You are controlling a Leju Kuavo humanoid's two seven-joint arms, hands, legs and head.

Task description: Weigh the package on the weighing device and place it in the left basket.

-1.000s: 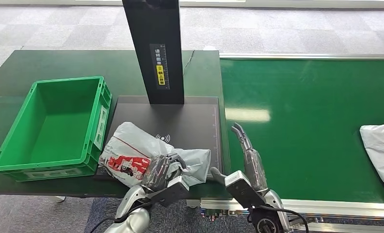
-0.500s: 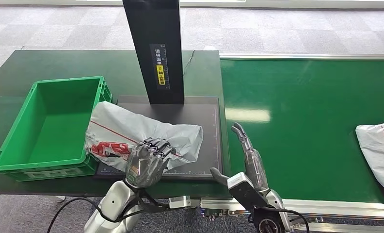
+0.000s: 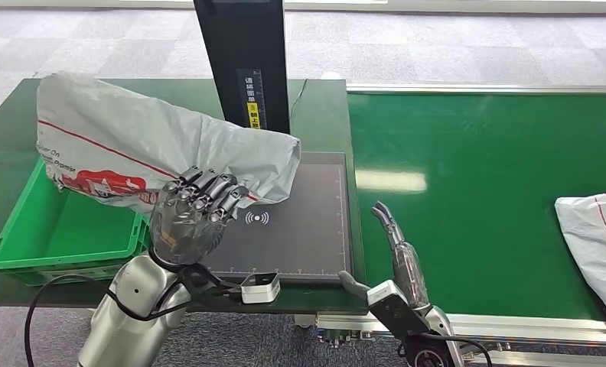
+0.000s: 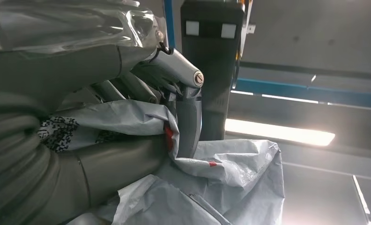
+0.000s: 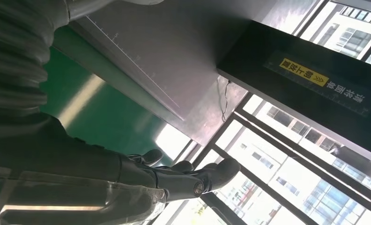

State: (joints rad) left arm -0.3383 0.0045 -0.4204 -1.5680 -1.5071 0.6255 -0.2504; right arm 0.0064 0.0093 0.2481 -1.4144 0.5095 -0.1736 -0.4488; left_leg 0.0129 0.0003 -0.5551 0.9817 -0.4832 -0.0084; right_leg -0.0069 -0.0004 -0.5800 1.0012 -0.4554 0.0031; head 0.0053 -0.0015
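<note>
The package [image 3: 162, 153] has come right up off the weighing device [image 3: 300, 222]. A moment ago it lay slumped across the black plate with its left end leaning on the basket [image 3: 24, 245]; now it hangs in the air, swung up and leftward, its broad end over the basket's far part and its narrow end reaching back toward the scale's black post [image 3: 242, 69]. The plate beneath is bare, its wireless mark uncovered again.

The left hand [image 3: 193, 218] has risen with it, fingers [image 4: 190, 117] curled into the grey plastic near the bag's lower edge; the left wrist view shows the film bunched and pinched between thumb and fingers, so the hold looks firm.

The right hand [image 3: 399, 264] sits low at the counter's front edge beside the conveyor belt [image 3: 483, 191], fingers spread and holding nothing, roughly where it was.

I'd judge the weighing done and the carry to the basket under way. The bag sits high and only partly over the opening, so it needs more leftward travel before letting go. A 2nd package [image 3: 594, 237] waits far right on the belt.
</note>
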